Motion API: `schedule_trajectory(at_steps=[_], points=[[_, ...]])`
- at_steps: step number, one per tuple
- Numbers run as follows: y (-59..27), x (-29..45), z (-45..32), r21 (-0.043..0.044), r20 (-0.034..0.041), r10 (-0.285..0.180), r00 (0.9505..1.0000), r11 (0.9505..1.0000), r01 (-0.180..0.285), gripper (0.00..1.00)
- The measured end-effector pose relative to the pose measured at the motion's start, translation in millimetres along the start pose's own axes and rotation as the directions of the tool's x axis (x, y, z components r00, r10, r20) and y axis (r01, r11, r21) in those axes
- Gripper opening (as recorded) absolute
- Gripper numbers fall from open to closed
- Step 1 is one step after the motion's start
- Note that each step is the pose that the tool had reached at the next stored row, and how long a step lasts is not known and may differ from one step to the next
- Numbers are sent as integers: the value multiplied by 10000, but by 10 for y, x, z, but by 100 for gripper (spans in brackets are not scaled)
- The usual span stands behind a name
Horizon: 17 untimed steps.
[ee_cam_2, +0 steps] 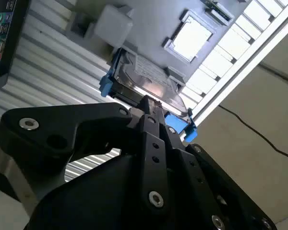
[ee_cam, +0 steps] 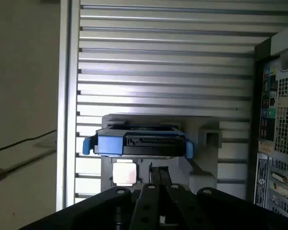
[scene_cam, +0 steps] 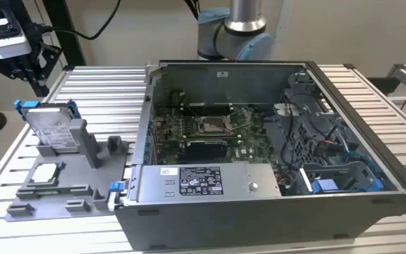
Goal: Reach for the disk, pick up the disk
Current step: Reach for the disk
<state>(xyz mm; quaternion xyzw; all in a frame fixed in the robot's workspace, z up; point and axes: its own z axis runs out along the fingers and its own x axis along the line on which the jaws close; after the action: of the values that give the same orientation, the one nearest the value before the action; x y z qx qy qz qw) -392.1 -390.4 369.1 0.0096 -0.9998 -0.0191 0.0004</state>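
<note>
The disk (scene_cam: 48, 127) is seen standing on edge in a grey holder (scene_cam: 62, 182) on the slatted worktop (scene_cam: 101, 87), toward the exterior view's left. Bare slats are left open on its far side. The open computer case (scene_cam: 259, 211) stands just beside the holder on the exterior view's right, and the worktop edge runs near its left.

In the exterior view the hand (scene_cam: 27, 74) is shown in the air, just above the disk. The disk's blue-bracketed upper edge (ee_cam: 139, 143) is shown end-on in the first wrist view. Its labelled face (ee_cam_2: 144, 79) is shown in the second wrist view, with a white-topped chip (ee_cam_2: 192, 36) beyond it.

In both wrist views the hand (ee_cam: 158, 175) is seen with fingers drawn together. Nothing is held or touched.
</note>
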Motion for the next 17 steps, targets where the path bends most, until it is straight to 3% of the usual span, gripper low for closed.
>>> schedule_trajectory(at_steps=[13, 17], points=[[1, 0, -1, 1, -1, 0, 10000, 10000, 0, 0], [69, 8, 3, 1, 0, 0, 10000, 10000, 0, 0]])
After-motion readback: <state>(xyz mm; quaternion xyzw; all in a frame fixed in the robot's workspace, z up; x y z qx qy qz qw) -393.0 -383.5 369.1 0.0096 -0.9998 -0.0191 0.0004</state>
